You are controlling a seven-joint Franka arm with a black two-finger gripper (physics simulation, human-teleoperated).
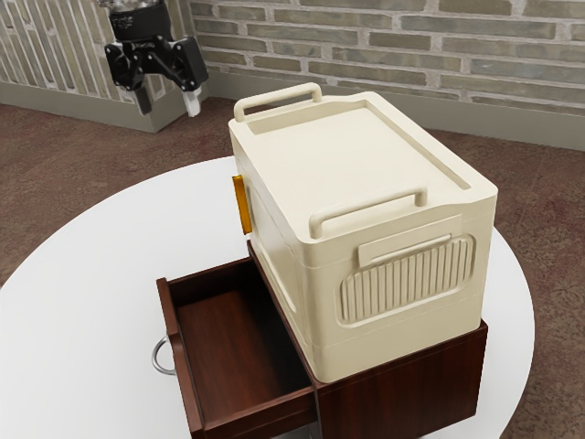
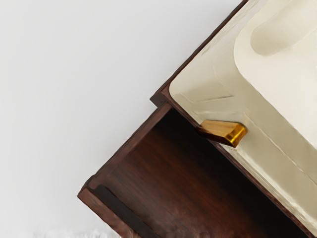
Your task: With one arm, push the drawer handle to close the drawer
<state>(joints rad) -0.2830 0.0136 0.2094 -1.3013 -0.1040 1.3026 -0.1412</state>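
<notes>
I see the brown wooden drawer (image 1: 230,343) open toward the exterior view's left, 1 curved silver handle (image 1: 154,356) on its front.

Cabinet (image 1: 402,389) sits on table (image 1: 73,302), box (image 1: 338,151) on cabinet; drawer (image 1: 233,347) sticks out to the exterior view's left, handle (image 1: 155,357) on its left face.

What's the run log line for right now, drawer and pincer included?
drawer: open | handle: untouched | pincer: open, raised, away from handle | cream box: on cabinet | closing: not done
</notes>
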